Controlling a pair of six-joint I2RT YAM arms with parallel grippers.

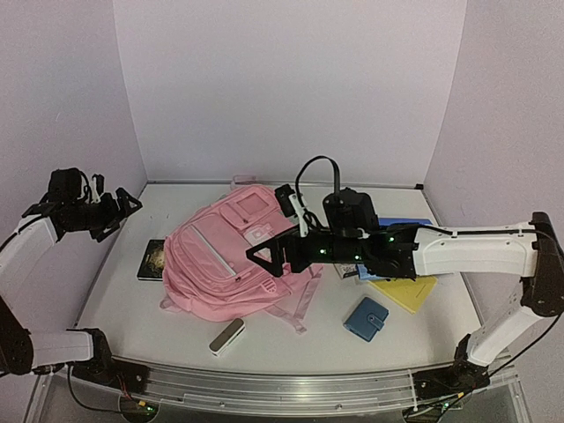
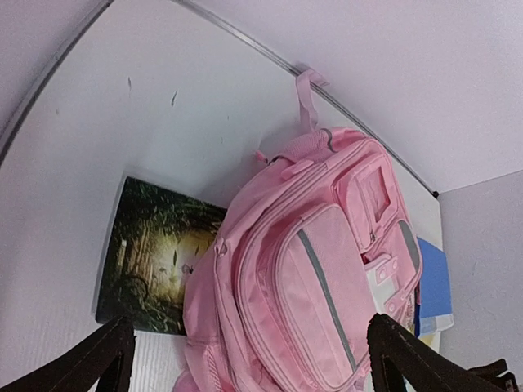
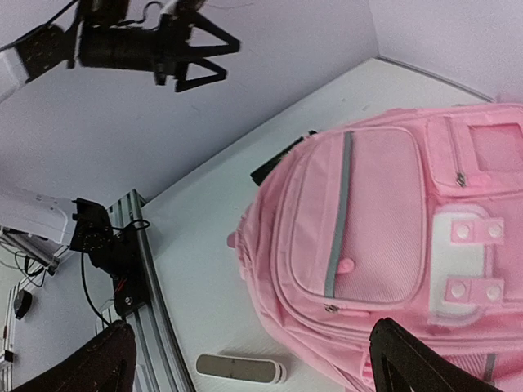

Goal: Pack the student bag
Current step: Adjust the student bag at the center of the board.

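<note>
Bag: the large soft pink fabric backpack lies flat in the middle of the white bench, front pockets up and top loop toward the far wall.
Bag openings: the front pockets look zipped, and from here I see no compartment gaping.
Right claw: it hovers over the bag's right half with its jaws spread wide and nothing between them.
Left claw: it is raised at the far left, clear of the bag, jaws wide and empty.
Left of bag: a dark glossy book with a green-yellow cover picture has its right edge tucked under the bag.
Near side: a white oblong case lies just beside the bag, and a small blue snap wallet sits further right.
Right side: a flat yellow book and a flat blue book or folder are partly hidden by the right arm.
Progress: I'd judge it barely begun. Every loose item lies outside the bag, so opening it and loading them all remain.
Count: one bag, three books, one wallet, one case, two claws.
</note>
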